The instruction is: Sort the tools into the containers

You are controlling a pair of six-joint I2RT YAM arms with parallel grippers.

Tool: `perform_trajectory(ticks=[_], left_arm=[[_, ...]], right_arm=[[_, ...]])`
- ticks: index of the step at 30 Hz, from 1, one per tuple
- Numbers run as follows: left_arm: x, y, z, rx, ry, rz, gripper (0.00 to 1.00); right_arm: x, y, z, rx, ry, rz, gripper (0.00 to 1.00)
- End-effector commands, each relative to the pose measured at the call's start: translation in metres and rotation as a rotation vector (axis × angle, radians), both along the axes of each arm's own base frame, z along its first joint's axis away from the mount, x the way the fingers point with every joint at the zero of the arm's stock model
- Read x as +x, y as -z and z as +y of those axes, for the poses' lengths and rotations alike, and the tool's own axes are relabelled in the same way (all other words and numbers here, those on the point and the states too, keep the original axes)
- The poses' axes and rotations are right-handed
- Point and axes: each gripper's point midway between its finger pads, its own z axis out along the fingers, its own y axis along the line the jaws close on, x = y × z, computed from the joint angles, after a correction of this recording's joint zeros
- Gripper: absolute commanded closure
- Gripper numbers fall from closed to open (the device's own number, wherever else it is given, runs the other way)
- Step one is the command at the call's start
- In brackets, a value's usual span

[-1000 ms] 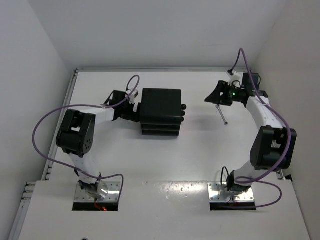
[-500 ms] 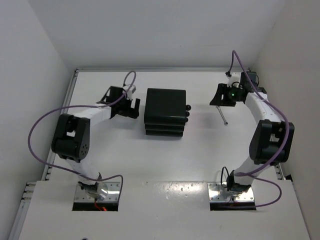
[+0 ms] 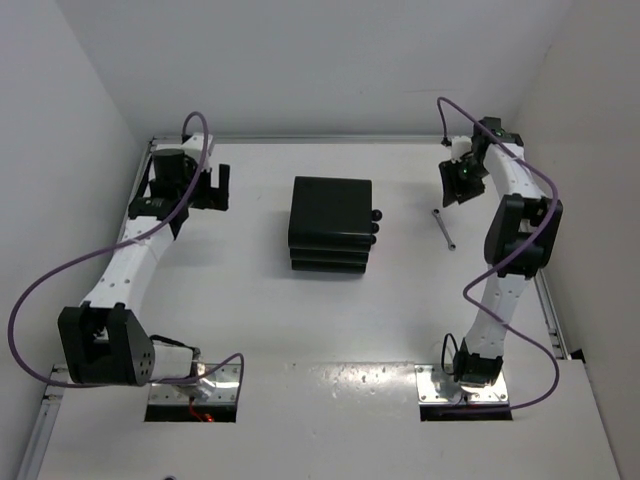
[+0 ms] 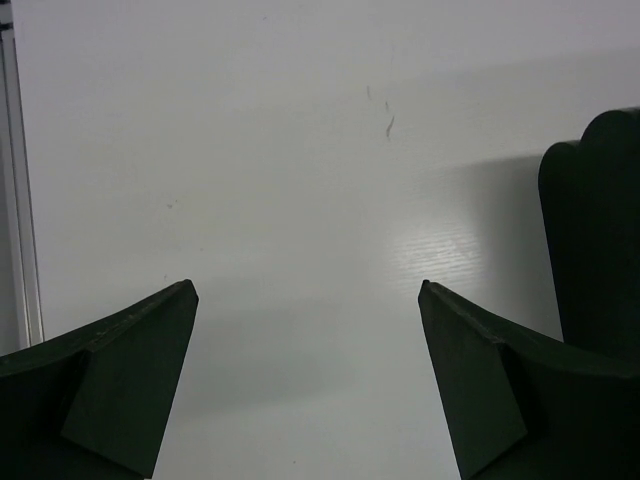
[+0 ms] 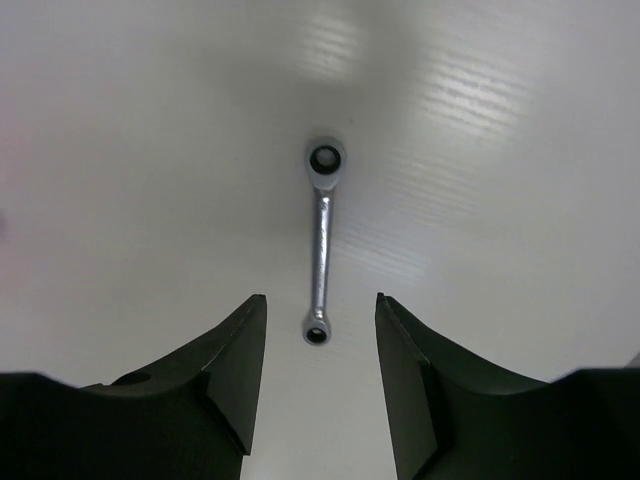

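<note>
The silver wrench lies flat on the table, right of the closed cabinet, just under the right gripper, whose fingers are parted and empty. I think it should descend straight, keeping the shaft centred, then close. The left gripper is wide open and empty.

Bright, even overhead light, soft shadows, mild glare, sharp focus.

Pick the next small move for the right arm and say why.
Probably lower the right gripper straight down and close on the silver wrench. Its jaws stand open, and the wrist view shows the wrench lying loose on the table, lined up with the gap between them. The cabinet looks fully shut, so opening it comes afterwards.
</note>
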Motion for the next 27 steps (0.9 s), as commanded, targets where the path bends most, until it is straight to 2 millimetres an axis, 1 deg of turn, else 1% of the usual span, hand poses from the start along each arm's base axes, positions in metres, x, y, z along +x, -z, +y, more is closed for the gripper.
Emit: perform_trajectory(ticks=[1, 2, 4, 5, 7, 8, 9, 12, 14, 15, 16, 17, 19, 21, 22, 24, 25, 26, 27], left_arm=[[-0.016, 0.016, 0.01, 0.005, -0.028, 0.055, 0.0], [-0.014, 0.014, 0.011, -0.005, -0.024, 0.045, 0.0], [-0.015, 0.023, 0.01, -0.034, -0.025, 0.068, 0.0], [-0.015, 0.023, 0.01, -0.034, -0.025, 0.068, 0.0], [-0.013, 0.03, 0.011, -0.05, -0.029, 0.088, 0.0], [-0.011, 0.025, 0.015, -0.058, -0.043, 0.078, 0.0], [-0.011, 0.025, 0.015, -0.058, -0.043, 0.078, 0.0], [-0.011, 0.025, 0.02, -0.07, -0.048, 0.077, 0.0], [-0.011, 0.029, 0.018, -0.083, -0.046, 0.089, 0.0], [-0.01, 0.033, 0.018, -0.083, -0.046, 0.1, 0.0], [-0.012, 0.035, 0.022, -0.084, -0.057, 0.11, 0.0], [-0.012, 0.035, 0.022, -0.084, -0.057, 0.11, 0.0], [-0.012, 0.032, 0.025, -0.093, -0.071, 0.11, 0.0], [-0.011, 0.035, 0.023, -0.101, -0.061, 0.119, 0.0], [-0.013, 0.037, 0.026, -0.102, -0.07, 0.128, 0.0], [-0.013, 0.037, 0.024, -0.11, -0.059, 0.128, 0.0], [-0.013, 0.037, 0.024, -0.11, -0.059, 0.128, 0.0], [-0.013, 0.041, 0.027, -0.111, -0.068, 0.138, 0.0], [-0.013, 0.041, 0.026, -0.116, -0.061, 0.138, 0.0]], right_arm=[[-0.017, 0.0, -0.019, -0.099, -0.035, 0.101, 0.53], [-0.017, 0.0, -0.021, -0.111, -0.043, 0.101, 0.53], [-0.018, 0.01, -0.023, -0.115, -0.042, 0.125, 0.53], [-0.02, 0.01, -0.022, -0.111, -0.032, 0.136, 0.53], [-0.022, 0.021, -0.021, -0.102, -0.021, 0.163, 0.53], [-0.022, 0.021, -0.021, -0.099, -0.009, 0.165, 0.53], [-0.029, 0.031, -0.019, -0.091, -0.002, 0.199, 0.5], [-0.03, 0.038, -0.019, -0.087, 0.017, 0.201, 0.5], [-0.034, 0.049, -0.011, -0.07, 0.011, 0.225, 0.46], [-0.034, 0.049, -0.008, -0.052, 0.019, 0.225, 0.45], [-0.035, 0.053, -0.005, -0.038, 0.025, 0.236, 0.44], [-0.035, 0.053, -0.005, -0.035, 0.036, 0.237, 0.44], [-0.037, 0.065, -0.002, -0.02, 0.044, 0.269, 0.44], [-0.032, 0.065, -0.002, -0.019, 0.06, 0.248, 0.44], [-0.033, 0.069, -0.002, -0.015, 0.07, 0.259, 0.44], [-0.03, 0.069, 0.0, -0.027, 0.063, 0.251, 0.44], [-0.031, 0.073, 0.003, -0.036, 0.054, 0.261, 0.44], [-0.029, 0.073, -0.001, -0.059, 0.06, 0.253, 0.44], [-0.029, 0.076, 0.002, -0.07, 0.051, 0.253, 0.45]])
